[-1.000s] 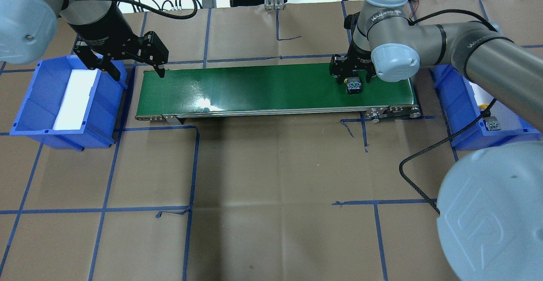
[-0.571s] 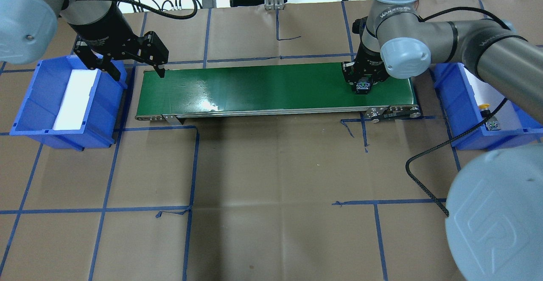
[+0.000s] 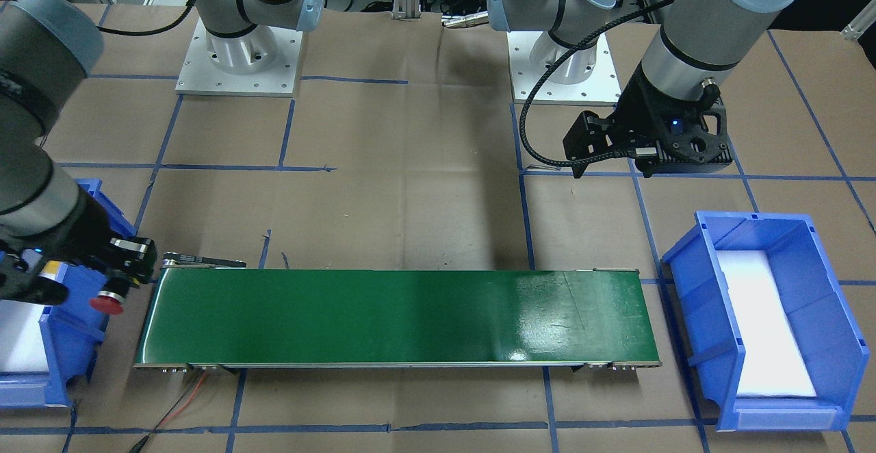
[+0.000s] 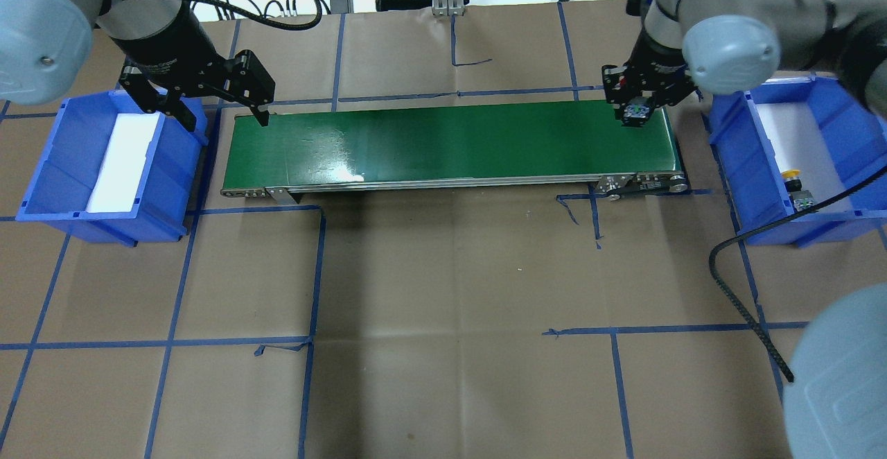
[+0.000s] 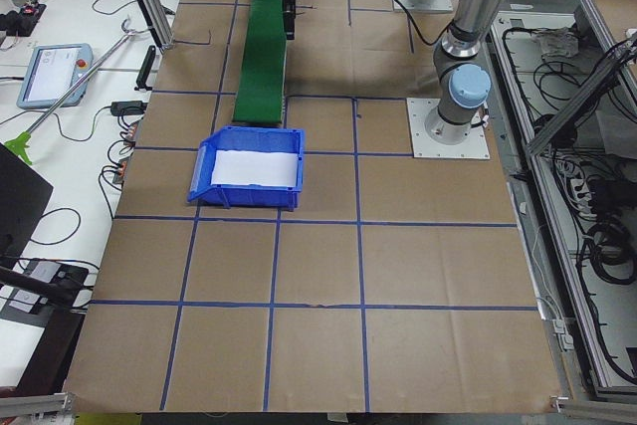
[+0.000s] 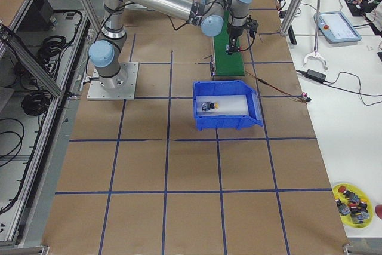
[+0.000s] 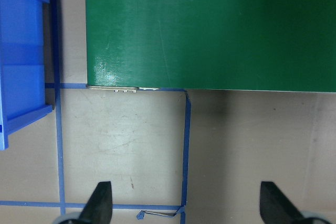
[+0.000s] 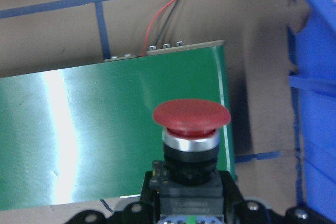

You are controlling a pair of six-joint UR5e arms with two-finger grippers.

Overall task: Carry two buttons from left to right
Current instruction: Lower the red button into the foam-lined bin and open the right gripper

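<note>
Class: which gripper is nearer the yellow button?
Right. The right gripper hangs beside the bin holding the yellow button; the left gripper is at the belt's far end.

The red button sits between the fingers of the right gripper, held by its black body. Its wide red cap points sideways, toward the front camera, beyond a silver ring (the grey-green block is at the other end). The yellow button lies on its side well apart from this gripper, inside the blue bin on white padding.
</note>
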